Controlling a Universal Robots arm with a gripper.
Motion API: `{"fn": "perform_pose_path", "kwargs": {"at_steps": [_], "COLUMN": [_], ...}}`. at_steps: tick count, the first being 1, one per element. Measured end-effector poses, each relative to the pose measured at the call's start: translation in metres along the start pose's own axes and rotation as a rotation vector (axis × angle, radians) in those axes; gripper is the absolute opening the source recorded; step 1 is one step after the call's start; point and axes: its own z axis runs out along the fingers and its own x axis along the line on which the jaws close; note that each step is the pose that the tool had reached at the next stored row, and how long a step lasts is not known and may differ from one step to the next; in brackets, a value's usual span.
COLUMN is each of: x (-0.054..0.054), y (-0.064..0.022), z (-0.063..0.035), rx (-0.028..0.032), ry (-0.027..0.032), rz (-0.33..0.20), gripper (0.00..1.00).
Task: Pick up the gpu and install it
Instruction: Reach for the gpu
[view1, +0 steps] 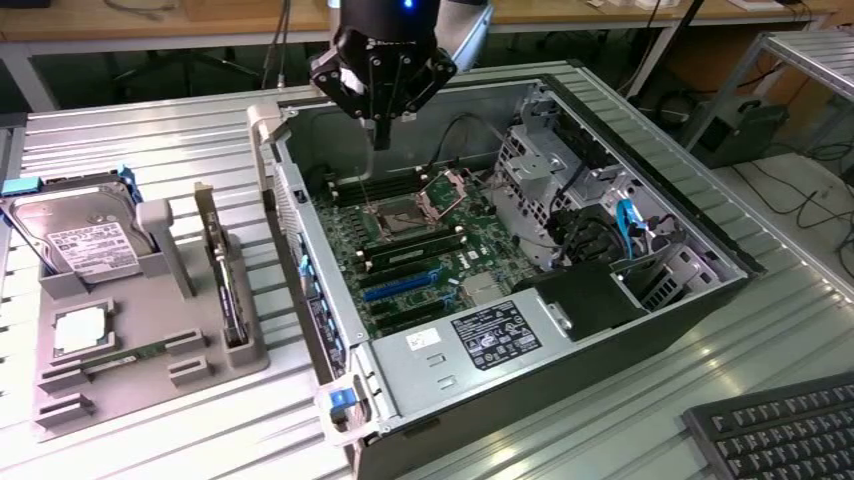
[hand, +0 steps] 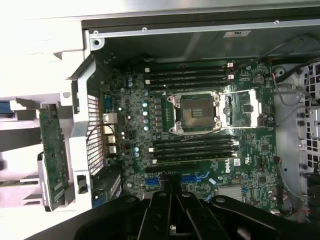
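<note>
The gpu (view1: 224, 285) stands on its edge in a slot of the grey holder tray (view1: 147, 390), at the exterior view's left of the open computer case (view1: 694, 290). In the wrist view the gpu (hand: 52, 155) shows as a greenish board with a pale bracket strip, outside the case's rear wall. My gripper (view1: 380, 138) hangs above the back part of the case, over the motherboard (view1: 427, 245), well apart from the gpu. Its fingers (hand: 165, 200) point down, shut, with nothing between them. Blue expansion slots (hand: 192, 177) lie just beyond the fingertips.
The holder tray also carries a silver hard drive (view1: 83, 240), a processor (view1: 80, 330) and a green memory stick (view1: 127, 355). The case holds a power supply (view1: 494, 335) and a drive cage (view1: 541, 175). A keyboard (view1: 781, 430) lies at the front right.
</note>
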Motion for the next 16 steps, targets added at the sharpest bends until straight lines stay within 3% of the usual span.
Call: {"fn": "perform_pose_path", "kwargs": {"at_steps": [4,9,16], "x": [0.016,0.044,0.068], "y": [-0.0035,-0.0118,-0.0199], "z": [-0.0005,0.0000,0.0028], "rx": [0.0000,0.0000,0.0001], "ry": [0.0000,0.0000,0.0001], "rz": [0.000,0.000,0.000], "gripper": [0.11,0.11,0.11]}}
